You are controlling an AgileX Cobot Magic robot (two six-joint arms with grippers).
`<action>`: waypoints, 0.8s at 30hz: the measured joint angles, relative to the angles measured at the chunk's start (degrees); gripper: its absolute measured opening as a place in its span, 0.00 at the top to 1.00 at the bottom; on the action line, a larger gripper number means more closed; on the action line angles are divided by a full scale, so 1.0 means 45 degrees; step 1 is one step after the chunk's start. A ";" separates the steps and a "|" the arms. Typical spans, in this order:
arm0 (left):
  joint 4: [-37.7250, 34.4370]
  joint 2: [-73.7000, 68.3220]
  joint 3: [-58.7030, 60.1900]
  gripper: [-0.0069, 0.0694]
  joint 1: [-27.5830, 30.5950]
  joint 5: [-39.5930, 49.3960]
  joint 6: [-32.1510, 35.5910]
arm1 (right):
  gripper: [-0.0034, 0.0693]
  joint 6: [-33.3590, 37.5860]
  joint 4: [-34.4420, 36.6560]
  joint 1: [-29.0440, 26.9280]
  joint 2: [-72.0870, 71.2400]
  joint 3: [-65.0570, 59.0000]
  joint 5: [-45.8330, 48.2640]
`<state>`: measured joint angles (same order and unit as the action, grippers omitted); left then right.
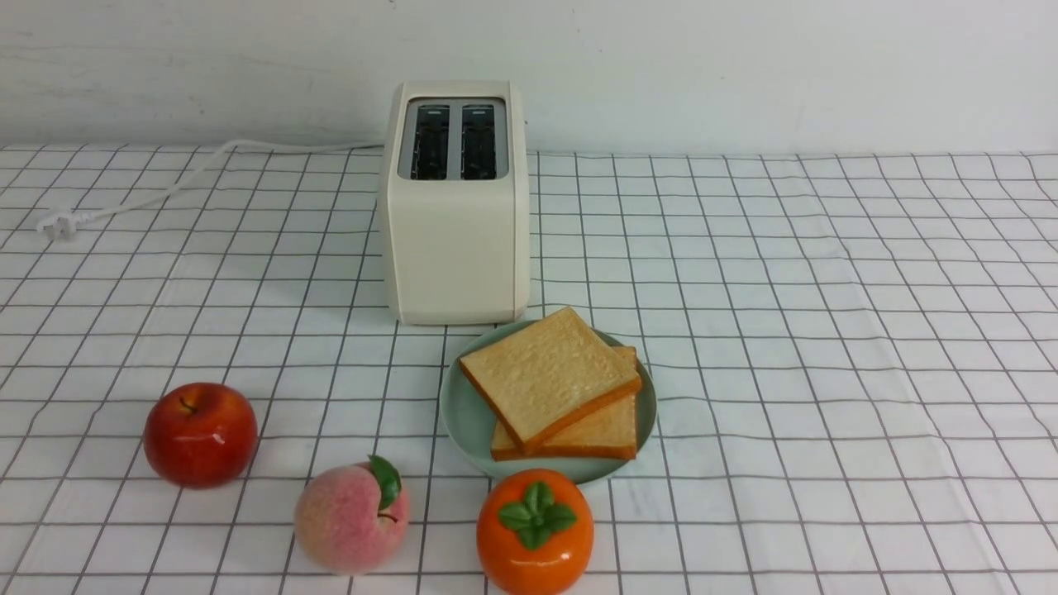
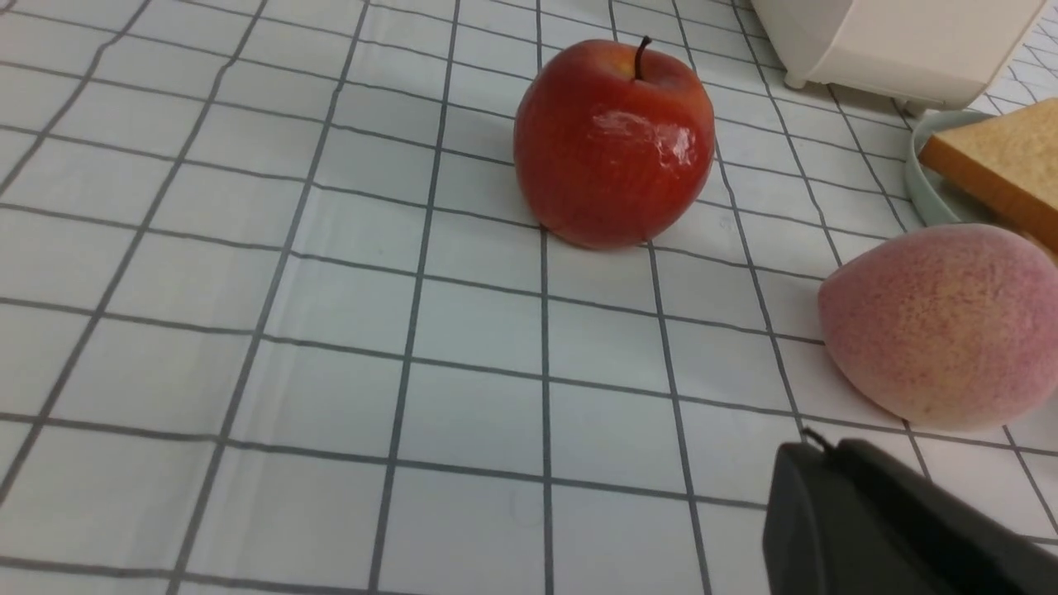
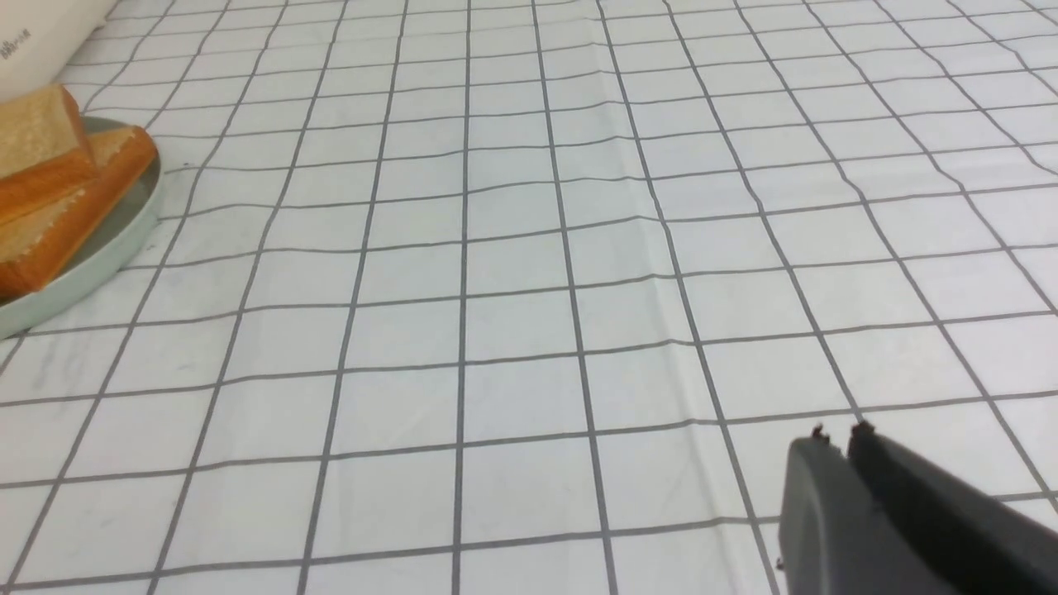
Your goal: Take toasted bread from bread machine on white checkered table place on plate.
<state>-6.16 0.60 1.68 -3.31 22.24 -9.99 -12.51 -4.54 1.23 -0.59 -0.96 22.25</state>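
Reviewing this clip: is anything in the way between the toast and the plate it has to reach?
No, nothing visible: both toast slices already rest on the plate, one overlapping the other.

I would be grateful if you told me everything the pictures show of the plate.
The plate is round and shallow, pale muted green, with a low raised rim and no pattern in sight; it looks like glazed ceramic, though that is a guess. It sits flat on the white checkered table, just on the near side of the bread machine. Two slices of toasted bread lie stacked askew on it, hiding most of its middle. The orange persimmon overlaps its near edge in view; whether they touch is unclear.
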 joint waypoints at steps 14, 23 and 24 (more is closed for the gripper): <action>0.0013 0.0000 0.0000 0.93 0.0000 -0.0014 -0.0015 | 0.89 0.0000 0.0000 0.0000 0.0000 0.0000 0.0000; 0.0023 0.0000 0.0000 0.93 0.0000 -0.0014 -0.0015 | 0.87 -0.0013 0.0000 0.0000 0.0000 0.0000 0.0000; 0.0023 0.0000 0.0000 0.93 0.0000 -0.0014 -0.0015 | 0.87 -0.0013 0.0000 0.0000 0.0000 0.0000 0.0000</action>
<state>-6.05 0.60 1.68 -3.31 22.18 -10.05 -12.57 -4.54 1.23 -0.59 -0.96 22.25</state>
